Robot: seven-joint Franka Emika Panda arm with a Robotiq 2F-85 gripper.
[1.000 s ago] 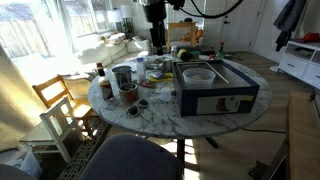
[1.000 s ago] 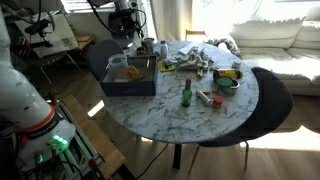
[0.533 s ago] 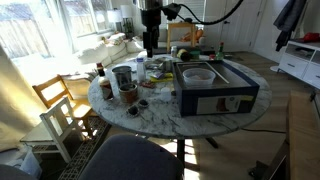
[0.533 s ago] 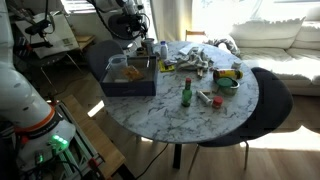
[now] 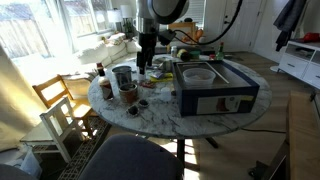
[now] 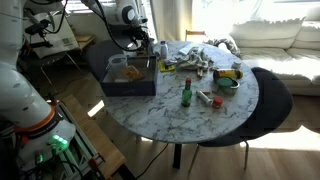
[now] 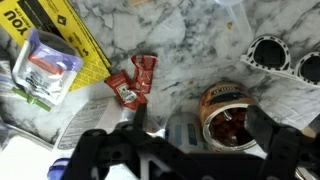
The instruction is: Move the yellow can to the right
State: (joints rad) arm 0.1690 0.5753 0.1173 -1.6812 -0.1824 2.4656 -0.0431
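Observation:
In the wrist view the yellow can [image 7: 226,112] stands open-topped on the marble table [image 7: 190,40], with dark red contents showing. A white and blue can [image 7: 183,132] stands right beside it. My gripper [image 7: 200,122] is open and hovers over both, one finger [image 7: 136,116] to the left of the white can and the other finger [image 7: 266,124] to the right of the yellow can. In both exterior views the gripper [image 5: 145,63] [image 6: 150,44] hangs low over the cluttered part of the round table. It holds nothing.
Ketchup packets [image 7: 131,78], a yellow bag [image 7: 50,28] and a pair of sunglasses [image 7: 272,55] lie near the cans. A blue box [image 5: 216,88] fills one side of the table. A tin [image 5: 122,77], a small bottle [image 5: 99,72] and a green bottle [image 6: 186,95] also stand there.
The arm has come down towards the table and shifted a little left in an exterior view. Nothing on the table has moved.

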